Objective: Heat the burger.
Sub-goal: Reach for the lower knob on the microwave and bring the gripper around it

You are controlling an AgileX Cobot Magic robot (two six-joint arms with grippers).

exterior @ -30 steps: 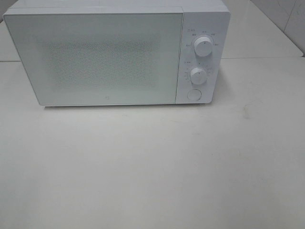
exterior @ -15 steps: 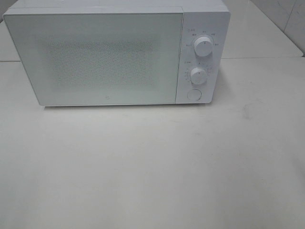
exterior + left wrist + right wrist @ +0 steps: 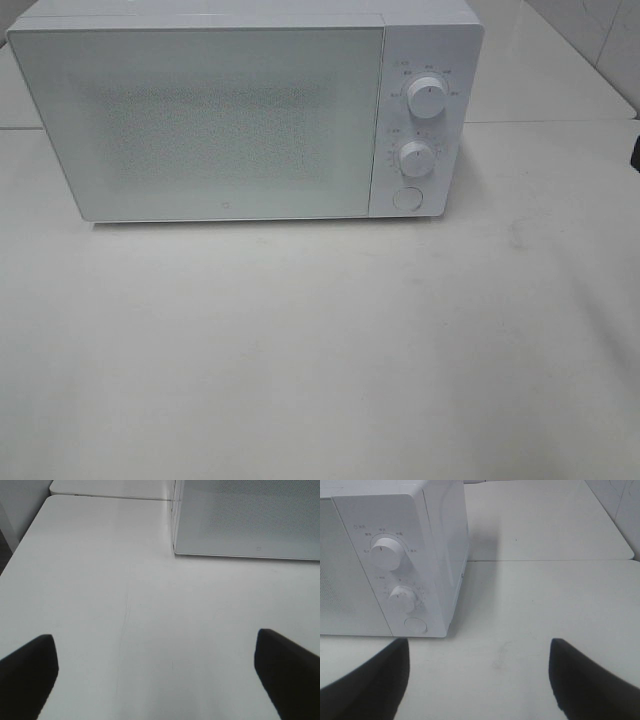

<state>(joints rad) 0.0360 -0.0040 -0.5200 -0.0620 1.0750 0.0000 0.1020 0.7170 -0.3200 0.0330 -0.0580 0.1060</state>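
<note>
Wrist views: L+R jaws wide apart, empty; microwave [image 3: 230, 120] dial labels [image 3: 399, 533] unreadable.

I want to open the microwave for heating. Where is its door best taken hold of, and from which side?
The door is flat and flush, with no handle showing, so nothing offers a grip yet. Probably press the round button below the two knobs straight from the front with the right gripper, then take the door's edge beside the control panel.
</note>
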